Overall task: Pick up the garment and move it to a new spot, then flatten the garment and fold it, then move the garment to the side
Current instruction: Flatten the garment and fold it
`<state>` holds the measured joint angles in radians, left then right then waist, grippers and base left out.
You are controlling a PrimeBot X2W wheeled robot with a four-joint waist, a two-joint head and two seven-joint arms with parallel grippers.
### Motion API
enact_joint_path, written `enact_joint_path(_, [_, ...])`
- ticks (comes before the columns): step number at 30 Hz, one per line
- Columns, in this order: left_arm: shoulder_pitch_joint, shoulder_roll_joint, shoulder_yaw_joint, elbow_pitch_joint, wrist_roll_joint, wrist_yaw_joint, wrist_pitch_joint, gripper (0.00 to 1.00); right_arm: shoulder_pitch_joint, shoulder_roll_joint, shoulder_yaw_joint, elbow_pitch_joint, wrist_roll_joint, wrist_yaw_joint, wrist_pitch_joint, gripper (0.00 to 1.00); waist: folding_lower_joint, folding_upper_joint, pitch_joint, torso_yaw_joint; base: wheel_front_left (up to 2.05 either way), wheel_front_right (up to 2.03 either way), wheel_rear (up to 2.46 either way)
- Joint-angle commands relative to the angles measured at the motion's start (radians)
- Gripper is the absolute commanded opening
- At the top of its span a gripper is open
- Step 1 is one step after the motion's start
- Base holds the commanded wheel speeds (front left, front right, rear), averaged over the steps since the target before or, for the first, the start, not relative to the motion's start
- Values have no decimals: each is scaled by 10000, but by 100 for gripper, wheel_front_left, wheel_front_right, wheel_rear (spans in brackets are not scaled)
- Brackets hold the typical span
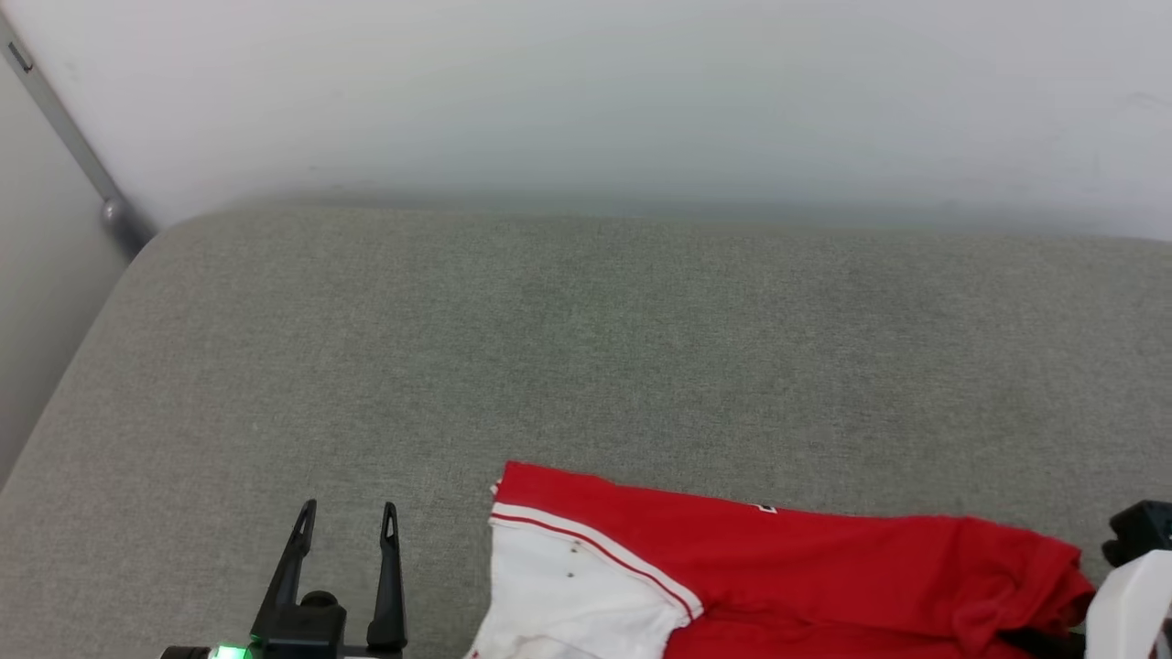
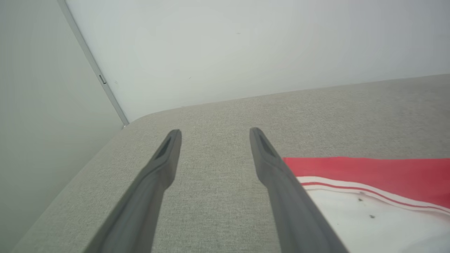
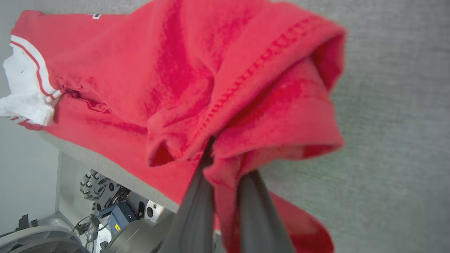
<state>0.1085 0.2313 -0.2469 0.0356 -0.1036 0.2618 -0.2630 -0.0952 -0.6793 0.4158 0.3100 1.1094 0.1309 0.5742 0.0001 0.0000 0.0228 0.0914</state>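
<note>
The garment [image 1: 824,567], red with a white sleeve and red-white striped trim, lies bunched along the front edge of the grey fabric surface [image 1: 549,348]. In the right wrist view my right gripper [image 3: 225,165] is shut on a fold of the garment's [image 3: 211,70] red hem, with cloth pinched between the two dark fingers and draped over their tips. My pale right forearm [image 1: 1131,604] shows at the garment's right end. My left gripper [image 1: 348,505] stands open just left of the white sleeve, apart from it, with nothing between its fingers. In the left wrist view the garment [image 2: 369,172] lies right of my left gripper [image 2: 214,131].
A pale wall [image 1: 641,91] rises behind the grey surface, with a metal strip [image 1: 64,128] running down the left corner. The surface's left edge drops off at the far left. Below its front edge, parts of my base [image 3: 116,214] show.
</note>
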Motion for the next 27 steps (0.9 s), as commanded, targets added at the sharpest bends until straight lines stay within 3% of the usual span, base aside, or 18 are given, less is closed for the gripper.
enact_joint_path(1, [134, -93, 85, -4, 108, -60, -21, 100, 167, -256, -132, -5, 67, -4, 58, 0, -1, 0, -103, -101, 0, 0, 0])
enact_joint_path(11, [278, -367, 333, -81, 580, -463, -21, 100, 428, -1730, -880, 583, -98, -4, 238, 0, -1, 0, -212, -315, 0, 0, 0])
enact_joint_path(16, [362, -422, 401, -146, 718, -561, -21, 100, 481, -1930, -1138, 688, -230, -4, 316, 0, -1, 0, -277, -368, 0, 0, 0])
enact_joint_path(20, [448, -481, 470, -211, 760, -621, -21, 100, 555, -1840, -1067, -126, -202, -4, 403, 0, -1, 0, -316, -400, 0, 0, 0])
enact_joint_path(27, [431, -554, 561, -219, 821, -746, -21, 100, 345, -1506, -509, -2671, -336, -4, 964, 0, -1, 0, -284, -397, 0, 0, 0])
